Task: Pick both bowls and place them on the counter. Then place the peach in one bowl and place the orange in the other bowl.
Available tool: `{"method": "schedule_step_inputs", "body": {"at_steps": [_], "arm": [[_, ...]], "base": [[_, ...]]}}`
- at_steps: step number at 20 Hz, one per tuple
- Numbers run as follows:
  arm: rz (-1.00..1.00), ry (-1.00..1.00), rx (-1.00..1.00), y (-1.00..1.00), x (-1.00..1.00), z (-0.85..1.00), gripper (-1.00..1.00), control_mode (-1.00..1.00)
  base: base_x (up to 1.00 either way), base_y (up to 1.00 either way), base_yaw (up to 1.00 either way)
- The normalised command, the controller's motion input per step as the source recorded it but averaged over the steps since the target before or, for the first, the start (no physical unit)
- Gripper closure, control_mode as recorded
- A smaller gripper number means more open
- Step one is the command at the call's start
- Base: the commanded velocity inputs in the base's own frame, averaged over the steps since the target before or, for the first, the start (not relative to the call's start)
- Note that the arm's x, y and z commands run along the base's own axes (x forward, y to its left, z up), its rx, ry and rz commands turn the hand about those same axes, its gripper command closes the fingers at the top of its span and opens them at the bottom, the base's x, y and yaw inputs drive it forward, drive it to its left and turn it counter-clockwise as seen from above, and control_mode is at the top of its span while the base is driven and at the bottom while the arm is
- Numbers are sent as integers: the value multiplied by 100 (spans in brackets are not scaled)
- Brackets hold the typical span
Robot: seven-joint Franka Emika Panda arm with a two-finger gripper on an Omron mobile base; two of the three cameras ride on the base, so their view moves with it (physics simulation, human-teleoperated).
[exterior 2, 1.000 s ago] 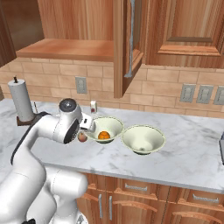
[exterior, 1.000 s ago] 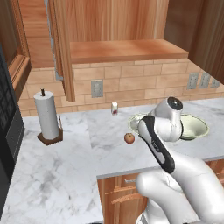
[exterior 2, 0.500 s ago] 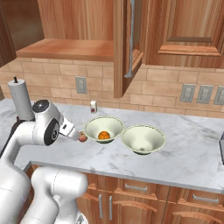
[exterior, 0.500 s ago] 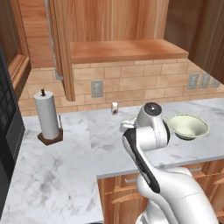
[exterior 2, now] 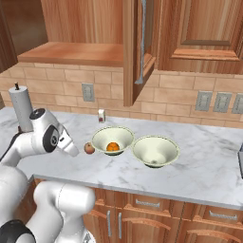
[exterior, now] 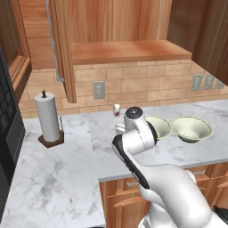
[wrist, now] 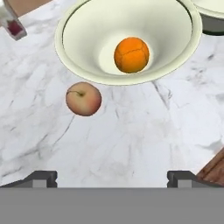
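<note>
Two cream-white bowls stand side by side on the marble counter point(exterior 2: 204, 166). The left bowl point(exterior 2: 102, 137) point(wrist: 83, 26) holds the orange point(exterior 2: 112, 147) point(wrist: 131, 54). The right bowl point(exterior 2: 155, 151) point(exterior: 191, 129) has nothing in it. On the counter point(wrist: 131, 140), just left of the orange's bowl, lies the peach point(exterior 2: 89, 148) point(wrist: 83, 99), touching nothing. My gripper point(wrist: 112, 178) point(exterior 2: 75, 152) is open and holds nothing; it hovers a little short of the peach, pointing at it and the bowl behind. In the left base view my arm hides the peach and part of the left bowl point(exterior: 161, 126).
A small shaker point(exterior 2: 101, 115) point(wrist: 13, 24) stands behind the bowls by the wall. A paper towel roll point(exterior: 48, 118) point(exterior 2: 21, 109) is at the far left. A dark appliance point(exterior: 9, 133) borders the counter's left end. An open cabinet door point(exterior 2: 137, 47) hangs above the bowls.
My arm has swung left and lower, away from above the bowl with the orange. The hand now faces the peach. The jaws stayed open; bowls and fruits have not moved.
</note>
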Motion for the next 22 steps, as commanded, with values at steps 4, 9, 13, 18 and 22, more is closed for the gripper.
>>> {"method": "schedule_step_inputs", "body": {"at_steps": [4,9,13,18,22], "arm": [[-17,3,0,13,25,-11,-100,-100],[-20,-6,0,15,9,-22,-100,-100],[-16,-15,0,4,2,-24,-100,-100],[-4,-23,0,-1,11,-19,-100,-100],[0,-29,0,0,0,-11,-100,-100]], "base": [[0,0,0],[0,0,0],[0,0,0],[0,0,0],[0,0,0]]}}
